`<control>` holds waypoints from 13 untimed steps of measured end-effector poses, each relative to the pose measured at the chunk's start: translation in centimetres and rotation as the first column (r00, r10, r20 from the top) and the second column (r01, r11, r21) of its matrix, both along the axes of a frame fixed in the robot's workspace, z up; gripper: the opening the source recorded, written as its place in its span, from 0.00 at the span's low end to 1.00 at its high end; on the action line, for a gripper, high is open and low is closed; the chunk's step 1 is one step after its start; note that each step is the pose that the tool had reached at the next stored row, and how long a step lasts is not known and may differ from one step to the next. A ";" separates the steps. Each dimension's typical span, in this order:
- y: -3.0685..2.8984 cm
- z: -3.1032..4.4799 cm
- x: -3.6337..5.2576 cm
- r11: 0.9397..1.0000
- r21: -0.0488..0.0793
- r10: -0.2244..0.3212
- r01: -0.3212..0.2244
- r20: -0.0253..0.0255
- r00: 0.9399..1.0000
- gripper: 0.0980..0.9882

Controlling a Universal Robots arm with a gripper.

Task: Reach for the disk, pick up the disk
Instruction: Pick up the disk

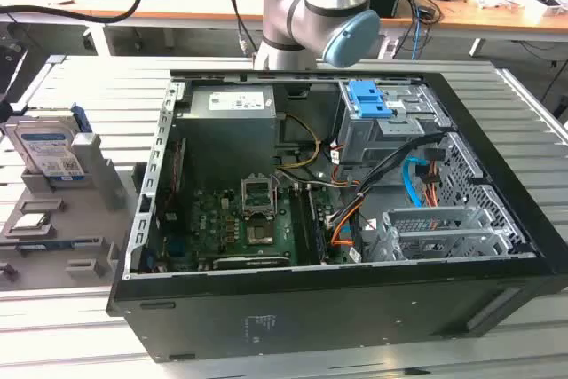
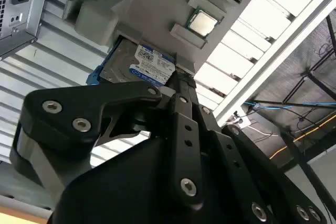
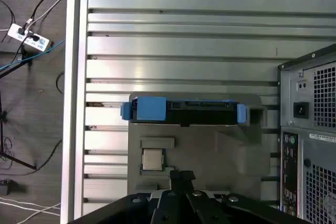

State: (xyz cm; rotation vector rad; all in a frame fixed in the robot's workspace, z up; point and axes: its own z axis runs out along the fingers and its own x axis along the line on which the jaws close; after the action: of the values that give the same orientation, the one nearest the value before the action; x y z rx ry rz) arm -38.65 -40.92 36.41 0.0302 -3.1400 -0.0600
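Observation:
The disk (image 1: 49, 148) is a silver drive with a blue-and-white label and blue side rails. It stands on edge in a slot of a grey holder (image 1: 53, 246) on the slatted table, at the exterior view's left, outside the computer case. In the first wrist view I look down on the disk's (image 3: 199, 106) upper edge with its blue rails. My black gripper (image 3: 181, 178) hangs above the holder, a short way from the disk and apart from it. The second wrist view has the gripper (image 2: 178, 85) close to the disk's (image 2: 149, 61) labelled face. Nothing is held.
An open black computer case (image 1: 355, 219) lies at the exterior view's right of the holder, and its rear panel (image 3: 310, 129) is close to the disk. A blue caddy (image 1: 368, 99) sits on the grey drive cage inside. A processor chip (image 3: 152, 159) rests on the holder. The table edge (image 3: 76, 77) runs nearby.

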 end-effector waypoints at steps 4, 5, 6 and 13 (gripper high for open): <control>0.00 0.00 0.00 0.989 0.000 0.148 -0.148 0.000 0.989 0.01; 0.00 0.00 0.00 0.986 0.000 0.167 -0.167 0.000 0.986 0.01; 0.00 0.00 0.00 0.981 0.000 0.194 -0.194 0.000 0.981 0.01; 0.00 0.00 0.00 0.936 0.000 0.351 -0.351 0.000 0.936 0.01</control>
State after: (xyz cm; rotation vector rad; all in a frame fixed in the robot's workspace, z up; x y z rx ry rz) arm -38.65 -40.92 36.40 0.5890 -3.0776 -0.0587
